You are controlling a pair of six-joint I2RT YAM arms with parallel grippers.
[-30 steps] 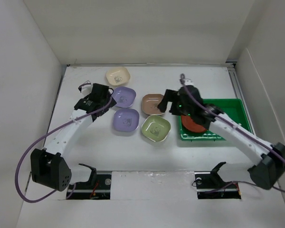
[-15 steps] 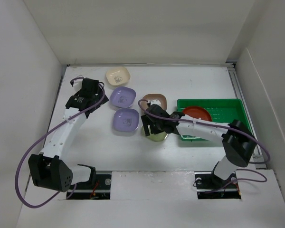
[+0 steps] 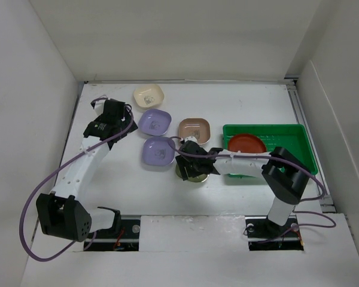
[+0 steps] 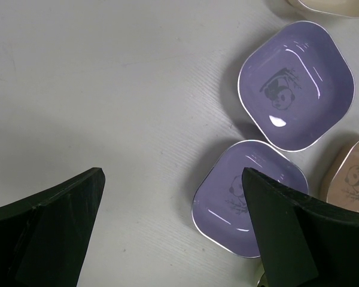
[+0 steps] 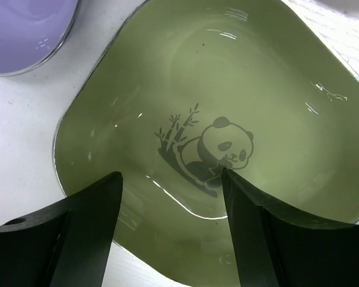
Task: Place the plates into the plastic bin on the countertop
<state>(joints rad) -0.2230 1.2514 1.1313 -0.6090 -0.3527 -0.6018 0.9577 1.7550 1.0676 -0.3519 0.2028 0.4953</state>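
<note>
The olive green plate [image 5: 227, 89] fills the right wrist view, with my right gripper [image 5: 170, 179] open just above its near part. From above, the right gripper [image 3: 191, 164] covers most of that plate [image 3: 196, 177]. A red-orange plate [image 3: 246, 143] lies in the left end of the green plastic bin [image 3: 290, 139]. The cream plate [image 3: 149, 94], two lavender plates [image 3: 155, 122] [image 3: 158, 150] and the tan-pink plate [image 3: 194, 128] sit on the white countertop [image 3: 125, 185]. My left gripper [image 3: 110, 113] is open and empty, left of the lavender plates [image 4: 296, 84] [image 4: 248, 197].
White walls close in the countertop at the left, back and right. The right arm's forearm stretches across the bin's front left corner. The tan-pink plate [image 4: 353, 176] shows at the right edge of the left wrist view.
My right arm came down over the olive green plate. My left gripper drew back left from the lavender plates.
</note>
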